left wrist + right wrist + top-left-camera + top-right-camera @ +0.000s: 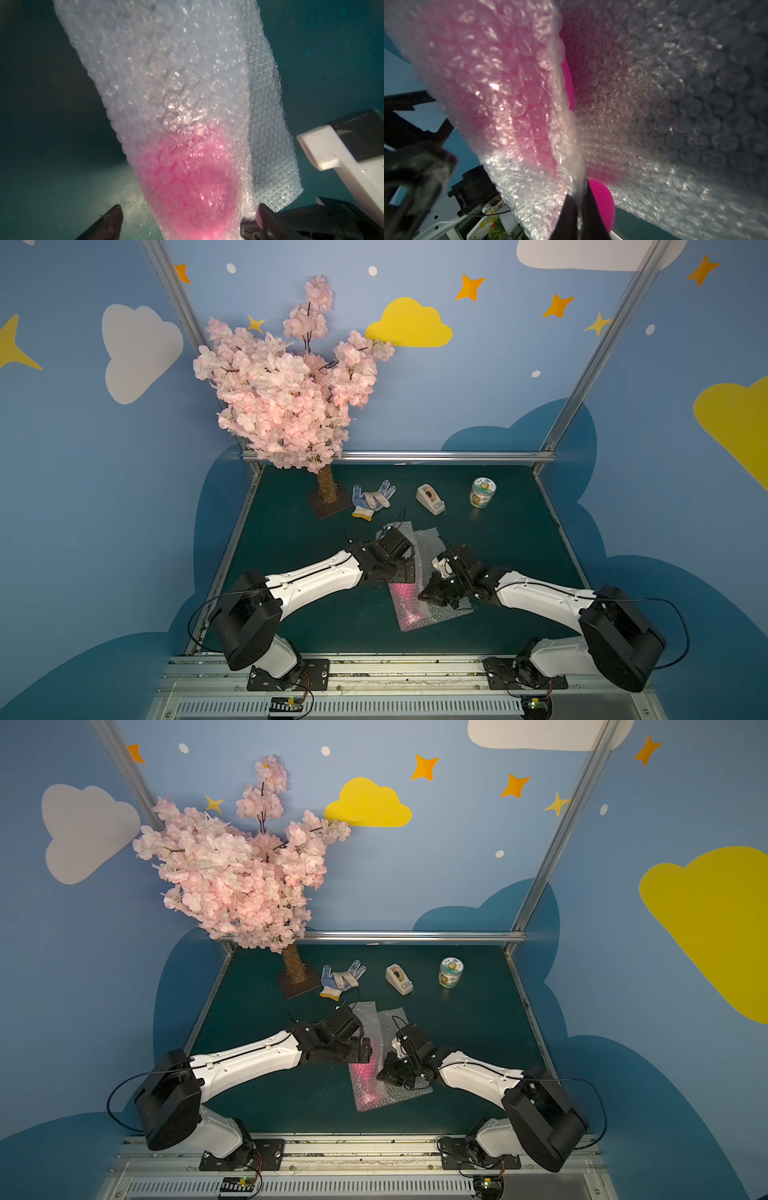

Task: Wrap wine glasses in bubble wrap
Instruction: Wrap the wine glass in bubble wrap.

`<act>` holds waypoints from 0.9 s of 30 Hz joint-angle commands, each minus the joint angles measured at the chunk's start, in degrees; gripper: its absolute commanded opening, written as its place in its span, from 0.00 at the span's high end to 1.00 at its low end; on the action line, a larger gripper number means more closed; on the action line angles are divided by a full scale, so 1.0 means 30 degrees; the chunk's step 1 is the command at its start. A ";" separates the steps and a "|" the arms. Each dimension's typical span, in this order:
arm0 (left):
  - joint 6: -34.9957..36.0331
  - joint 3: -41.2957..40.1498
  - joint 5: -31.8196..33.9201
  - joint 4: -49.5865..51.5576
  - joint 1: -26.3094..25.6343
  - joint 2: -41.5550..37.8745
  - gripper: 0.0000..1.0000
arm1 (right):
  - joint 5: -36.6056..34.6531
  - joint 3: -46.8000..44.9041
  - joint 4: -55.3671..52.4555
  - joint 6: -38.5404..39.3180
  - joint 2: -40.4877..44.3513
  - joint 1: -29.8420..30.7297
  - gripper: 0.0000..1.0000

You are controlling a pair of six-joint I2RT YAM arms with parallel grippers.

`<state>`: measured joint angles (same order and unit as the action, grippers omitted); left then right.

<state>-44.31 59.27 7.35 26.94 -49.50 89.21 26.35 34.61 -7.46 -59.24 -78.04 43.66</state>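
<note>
The bubble wrap (415, 616) (374, 1096) lies folded over the pink wine glass (405, 593) (362, 1073) on the green table, and the glass shows as a pink glow through the film. My left gripper (189, 209) hangs open above the bundle, its fingertips (115, 214) wide apart on either side of the covered glass (187, 178). My right gripper (580, 193) (424, 595) is shut on an edge of the bubble wrap (654, 104). Bare magenta of the glass (603, 203) shows right beside its fingers.
At the back stand a pink blossom tree (291, 398) on a brown base, a blue-dotted glove (372, 497), a white tape dispenser (430, 498) and a small green-labelled jar (483, 492). A metal rail (415, 456) bounds the table's far edge.
</note>
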 commanded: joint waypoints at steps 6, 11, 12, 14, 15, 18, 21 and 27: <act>0.0621 0.0808 0.2540 0.1063 -0.0426 0.2067 0.00 | -0.0151 0.0231 -0.1065 0.0663 0.0391 -0.0216 0.73; 0.0985 0.1392 0.3113 0.1689 -0.0519 0.2568 0.01 | -0.0698 -0.0319 -0.4100 0.1710 0.2600 -0.1882 0.60; 0.1002 0.1496 0.3123 0.1758 -0.0523 0.2670 0.01 | -0.0923 -0.0391 -0.4567 0.1730 0.3140 -0.2207 0.60; 0.0966 0.1543 0.3105 0.1774 -0.0527 0.2732 0.02 | -0.1708 -0.0302 -0.5297 0.1758 0.4259 -0.2537 0.64; 0.0894 0.1492 0.3120 0.1752 -0.0539 0.2748 0.02 | -0.1783 -0.0267 -0.5145 0.1929 0.4604 -0.2514 0.67; 0.0927 0.1346 0.3141 0.1687 -0.0523 0.2769 0.02 | -0.1316 -0.0300 -0.3101 0.1901 0.4801 -0.2065 0.75; 0.0817 0.1266 0.3065 0.1604 -0.0519 0.2757 0.02 | -0.1458 0.0203 -0.2377 0.1895 0.3521 -0.1501 0.77; 0.0661 0.0671 0.2786 0.0989 -0.0436 0.2485 0.03 | -0.0659 0.0626 -0.0458 0.2129 -0.0600 -0.0797 0.87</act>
<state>-42.24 62.39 15.46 29.69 -50.96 96.86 23.33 35.38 -12.29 -53.60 -75.94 40.42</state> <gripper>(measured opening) 0.969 0.138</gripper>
